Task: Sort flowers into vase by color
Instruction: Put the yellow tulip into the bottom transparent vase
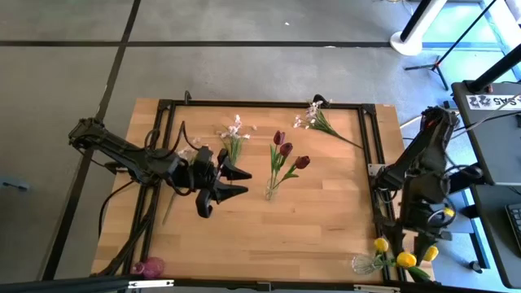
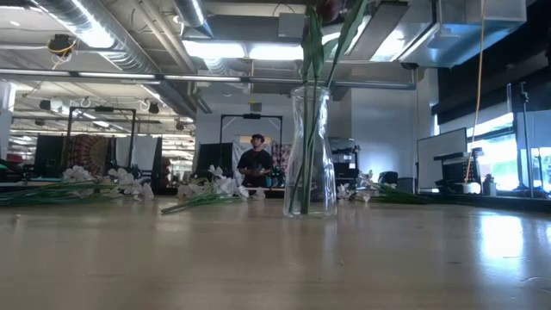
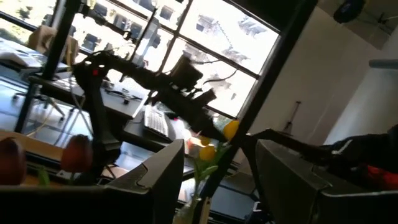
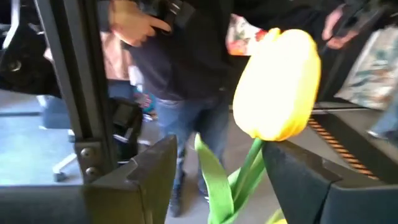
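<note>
A clear glass vase (image 1: 270, 192) (image 2: 310, 151) stands mid-table holding three dark red tulips (image 1: 286, 150). A second glass vase (image 1: 365, 263) at the near right corner holds yellow tulips (image 1: 405, 260). My right gripper (image 4: 219, 149) is open over that corner. One yellow tulip (image 4: 277, 84) rises between its fingers, and its stem (image 4: 247, 169) is apart from both. White-pink sprays lie at the far side (image 1: 234, 130) (image 1: 314, 114) and beside my left arm (image 1: 194, 148). My left gripper (image 1: 242, 183) (image 3: 219, 149) is open and empty, left of the red-tulip vase.
A black metal frame (image 1: 260, 104) borders the table. A pinkish vase (image 1: 149, 266) stands at the near left corner. A loose green stem (image 1: 168, 210) lies under my left arm. A person (image 2: 256, 164) stands far off in the room. Bare wood (image 1: 309, 228) lies near the centre.
</note>
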`<state>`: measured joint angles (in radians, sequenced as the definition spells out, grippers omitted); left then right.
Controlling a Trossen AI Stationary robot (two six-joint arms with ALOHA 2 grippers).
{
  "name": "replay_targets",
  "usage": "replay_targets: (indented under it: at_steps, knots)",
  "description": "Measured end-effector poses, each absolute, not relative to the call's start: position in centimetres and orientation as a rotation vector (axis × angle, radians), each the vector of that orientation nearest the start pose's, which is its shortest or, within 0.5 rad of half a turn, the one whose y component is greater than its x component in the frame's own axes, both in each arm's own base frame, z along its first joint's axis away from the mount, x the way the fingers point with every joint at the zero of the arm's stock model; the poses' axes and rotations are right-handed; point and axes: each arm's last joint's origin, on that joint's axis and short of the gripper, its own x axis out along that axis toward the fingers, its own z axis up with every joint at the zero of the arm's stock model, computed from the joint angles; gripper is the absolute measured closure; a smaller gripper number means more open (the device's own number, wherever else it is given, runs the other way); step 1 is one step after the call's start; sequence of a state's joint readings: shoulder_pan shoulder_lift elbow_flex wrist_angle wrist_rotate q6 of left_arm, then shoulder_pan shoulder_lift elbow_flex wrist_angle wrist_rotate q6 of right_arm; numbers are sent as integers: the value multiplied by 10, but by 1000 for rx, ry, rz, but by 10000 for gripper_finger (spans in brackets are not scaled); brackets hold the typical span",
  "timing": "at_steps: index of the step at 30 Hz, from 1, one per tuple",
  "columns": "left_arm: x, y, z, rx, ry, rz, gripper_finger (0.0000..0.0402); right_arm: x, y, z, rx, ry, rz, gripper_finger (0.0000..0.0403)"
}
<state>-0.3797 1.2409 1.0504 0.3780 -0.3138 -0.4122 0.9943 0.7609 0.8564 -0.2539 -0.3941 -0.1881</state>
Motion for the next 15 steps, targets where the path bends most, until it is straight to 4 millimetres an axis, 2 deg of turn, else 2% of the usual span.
replay_targets:
  at_steps: [7,9,12,15]
  knots:
    - [274,-92,373,-459,-119,-45,207,70,120,398,-284,33,1241,157]
    - [275,-89,371,-507,-100,-22,207,68,115,406,-289,35,1196,157]
    - [278,-80,366,-560,-73,66,207,67,110,415,-295,35,1132,157]
    - [281,-62,357,-556,-10,178,207,68,107,420,-291,24,1060,157]
